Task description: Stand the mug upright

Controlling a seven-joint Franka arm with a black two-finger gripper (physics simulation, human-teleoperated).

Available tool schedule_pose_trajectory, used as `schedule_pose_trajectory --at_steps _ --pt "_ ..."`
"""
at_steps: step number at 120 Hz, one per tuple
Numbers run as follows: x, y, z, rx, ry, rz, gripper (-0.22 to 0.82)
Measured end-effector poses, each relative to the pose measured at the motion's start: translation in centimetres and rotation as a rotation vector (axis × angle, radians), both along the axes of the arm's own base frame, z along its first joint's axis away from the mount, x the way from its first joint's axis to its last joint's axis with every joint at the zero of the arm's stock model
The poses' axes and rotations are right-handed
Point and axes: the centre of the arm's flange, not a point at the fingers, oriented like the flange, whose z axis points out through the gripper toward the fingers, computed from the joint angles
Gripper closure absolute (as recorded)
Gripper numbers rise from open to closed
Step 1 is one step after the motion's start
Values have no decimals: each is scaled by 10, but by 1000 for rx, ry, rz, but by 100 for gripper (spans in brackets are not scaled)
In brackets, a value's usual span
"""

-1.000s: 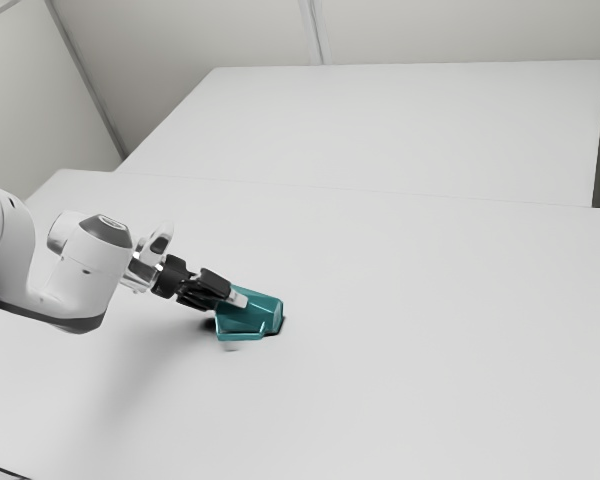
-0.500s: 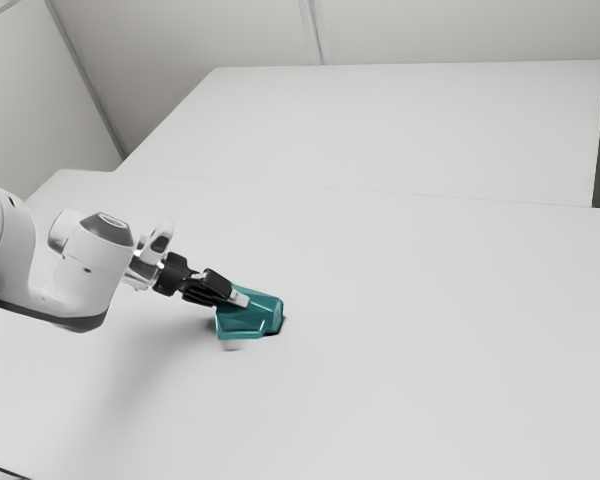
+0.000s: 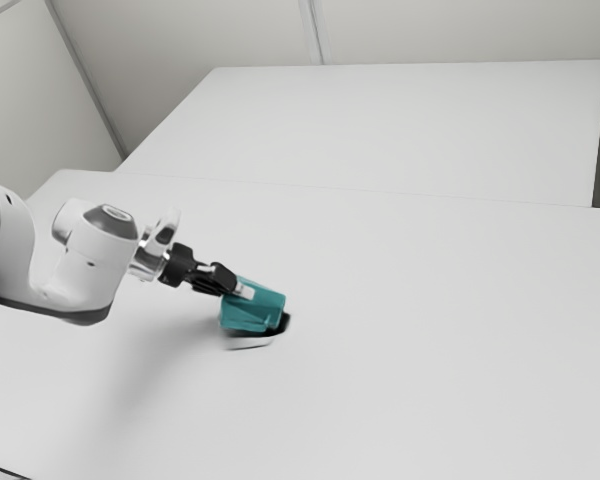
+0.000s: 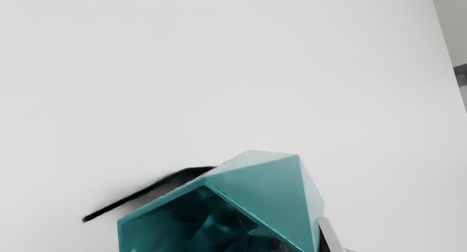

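While my claw point(image 3: 244, 291) grips the mug point(image 3: 253, 308) by its wall, the mug is held tilted over the table point(image 3: 410, 330), mouth point(image 4: 182, 222) facing back toward the claw. Step in hand (my reading): righting, w/ the mug not yet upright. Next move, prob.: rotate until the base faces down & the mouth up, then lower to level contact before release; a wall grip may slip or swing, so turn slowly. Wrist view: dark hollow interior, w/ one finger point(image 4: 330, 232) against the outer wall & a dark part, prob. its partner, inside. Ext. view, by contrast: outer side of the mug, the arm point(image 3: 75, 255) reaching in from the exterior view's left, & a dark shadow point(image 3: 283, 324) under the base end, suggesting at least partial lift; full clearance n/a, can't tell.
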Motion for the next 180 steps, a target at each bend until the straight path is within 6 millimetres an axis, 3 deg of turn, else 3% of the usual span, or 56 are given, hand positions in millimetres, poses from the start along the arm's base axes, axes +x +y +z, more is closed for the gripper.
schedule_pose_trajectory --at_steps 31,60,86,118,152,180 --pt "14 -6 18 9 -37 -23 78" --pt "46 -13 68 137 -90 -169 79" --pt "47 -10 78 285 5 -284 79" --pt "54 -5 107 465 128 -346 79" --pt "60 -18 119 605 244 -324 79" --pt "69 -26 108 689 335 -270 79"
